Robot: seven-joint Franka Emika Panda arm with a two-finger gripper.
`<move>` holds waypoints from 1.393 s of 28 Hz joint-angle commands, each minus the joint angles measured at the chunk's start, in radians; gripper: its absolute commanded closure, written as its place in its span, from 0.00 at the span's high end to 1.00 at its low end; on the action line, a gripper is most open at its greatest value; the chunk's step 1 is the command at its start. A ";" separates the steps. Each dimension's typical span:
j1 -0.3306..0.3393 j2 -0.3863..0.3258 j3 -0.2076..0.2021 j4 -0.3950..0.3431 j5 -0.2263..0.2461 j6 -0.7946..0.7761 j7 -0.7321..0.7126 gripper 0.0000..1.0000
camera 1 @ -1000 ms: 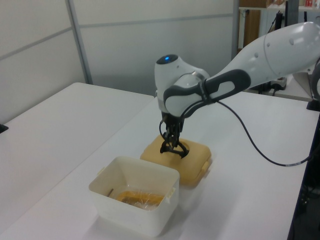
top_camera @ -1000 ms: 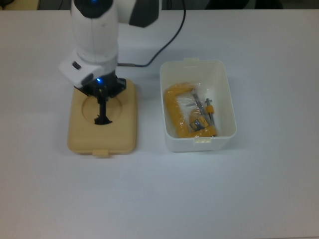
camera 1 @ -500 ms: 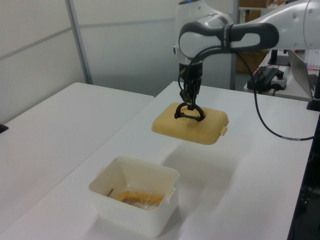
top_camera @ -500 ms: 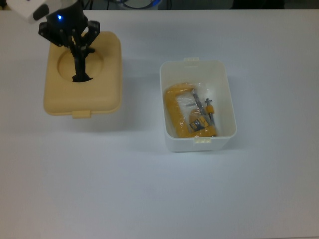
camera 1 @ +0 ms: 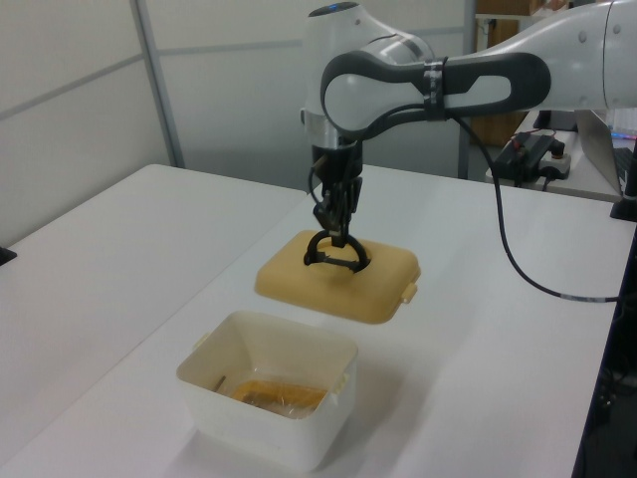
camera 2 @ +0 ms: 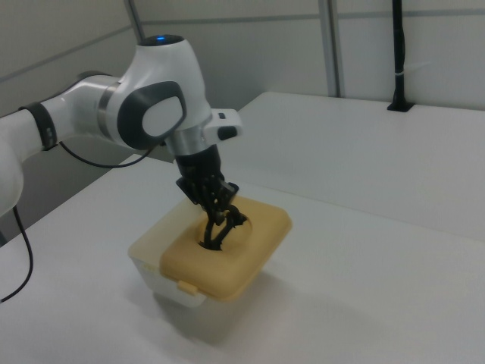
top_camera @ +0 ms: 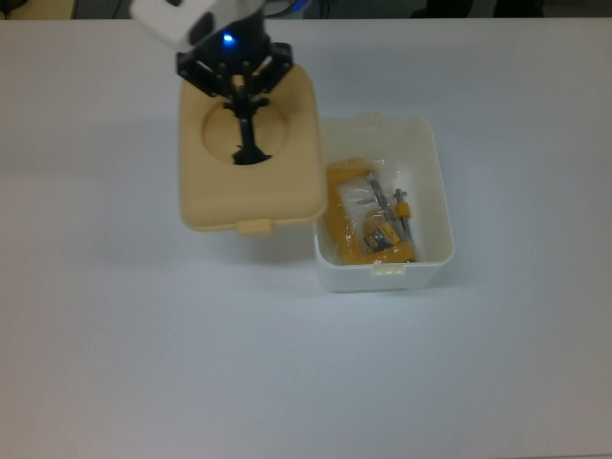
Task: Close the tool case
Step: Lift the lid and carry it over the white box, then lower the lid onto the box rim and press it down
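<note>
The tan lid (top_camera: 287,186) hangs in the air by its black handle (top_camera: 247,143), with my gripper (top_camera: 241,113) shut on that handle. In the top view the lid's right edge overlaps the left rim of the white box (top_camera: 442,196). The box stands open on the table and holds a yellow tool (top_camera: 346,225) in clear wrap. From the left view, the lid (camera 1: 383,289) floats level, above and just behind the box (camera 1: 214,358), under my gripper (camera 1: 334,224). Seen in the right view, the lid (camera 2: 250,243) covers most of the box (camera 2: 151,277) below my gripper (camera 2: 215,206).
The arm's black cable (camera 1: 510,264) droops over the white table (top_camera: 143,363) on the left view's right. Another desk with equipment (camera 1: 537,149) stands behind the arm there. A black post (camera 2: 398,61) rises at the table's far edge in the right view.
The lid was lifted off the table by its handle. Over the last half second it was carried from the top view's upper left toward the right, up to the box.
</note>
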 commanded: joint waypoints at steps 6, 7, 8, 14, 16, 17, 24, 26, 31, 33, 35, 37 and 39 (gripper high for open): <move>0.125 0.022 -0.009 0.014 -0.003 0.073 0.206 0.00; 0.142 0.027 -0.009 0.014 -0.006 0.081 0.245 0.00; 0.150 0.027 -0.011 0.014 -0.008 0.081 0.263 0.00; 0.196 0.036 -0.009 0.012 -0.024 0.082 0.346 0.00; 0.204 0.037 -0.009 0.012 -0.035 0.081 0.361 0.00; 0.211 0.045 -0.011 0.012 -0.046 0.082 0.374 0.00; 0.247 0.080 -0.009 0.015 -0.083 0.108 0.403 0.00; 0.254 0.092 -0.009 0.015 -0.087 0.114 0.403 0.00; 0.261 0.103 -0.006 0.018 -0.089 0.151 0.400 0.00; 0.261 0.105 0.002 0.018 -0.089 0.160 0.395 0.00; 0.261 0.105 0.006 0.018 -0.089 0.164 0.392 0.00; 0.261 0.105 0.008 0.018 -0.089 0.170 0.392 0.00; 0.261 0.105 0.008 0.029 -0.086 0.173 0.391 0.00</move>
